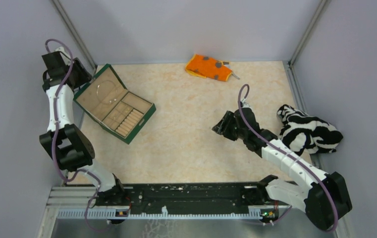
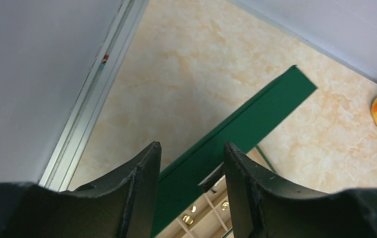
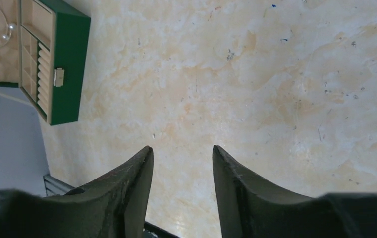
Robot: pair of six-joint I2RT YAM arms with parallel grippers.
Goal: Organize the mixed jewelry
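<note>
Both parted, left hand at box lid, right hand over table.

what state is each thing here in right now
jewelry box: open, lid raised
wire bangle hoop: lying on the box's large tan panel
orange cloth: crumpled, at the far edge
striped cloth: bunched up by the right wall
left gripper: open, jaws on either side of the lid's edge
right gripper: open, empty, over bare table
</note>
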